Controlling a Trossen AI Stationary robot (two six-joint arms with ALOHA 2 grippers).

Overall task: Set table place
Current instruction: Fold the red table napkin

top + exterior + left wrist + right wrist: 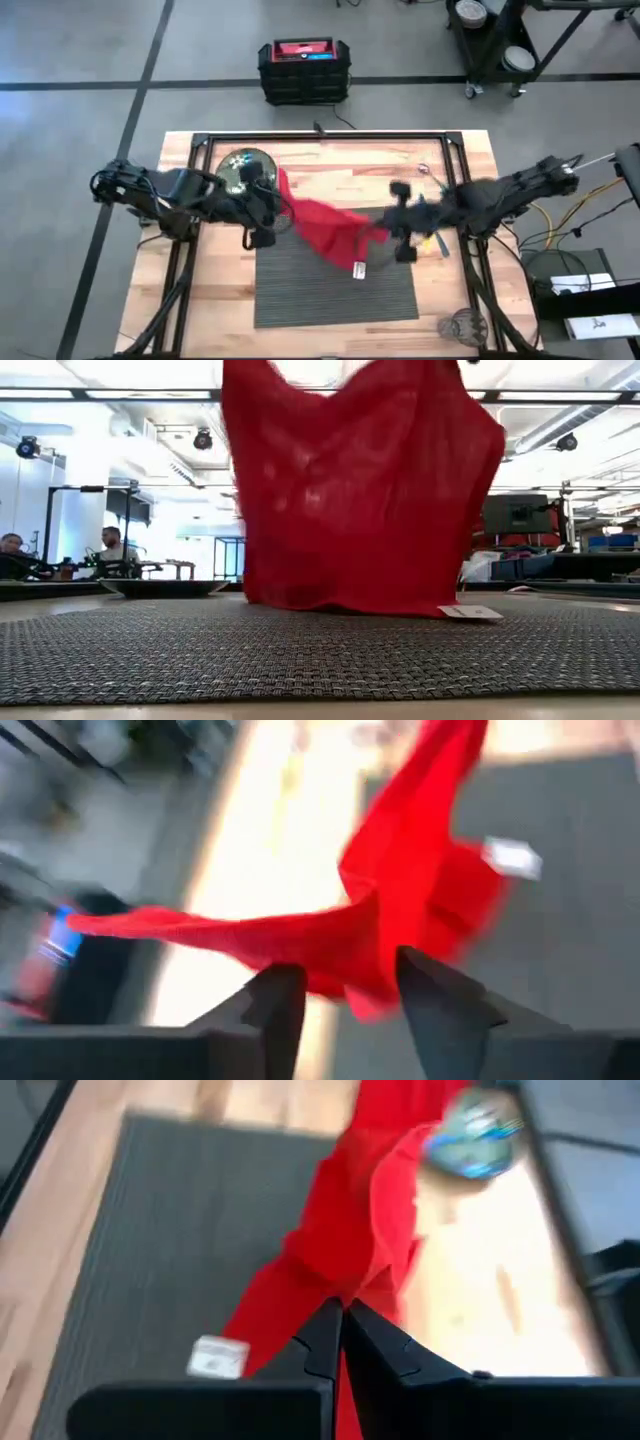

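Overhead, I see both my claws at the red napkin above the grey placemat on the desk: the right claw is pinched tight on one corner, while the left claw, fingers parted, is open at the cloth beside the green plate.

napkin above placemat, plate behind

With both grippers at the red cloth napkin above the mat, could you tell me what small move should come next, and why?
Probably lower it. The left gripper is open and the right gripper pinches the red cloth napkin, which hangs spread between them, its lower edge just touching the dark grey ribbed placemat. Easing the right one down should lay it flat.
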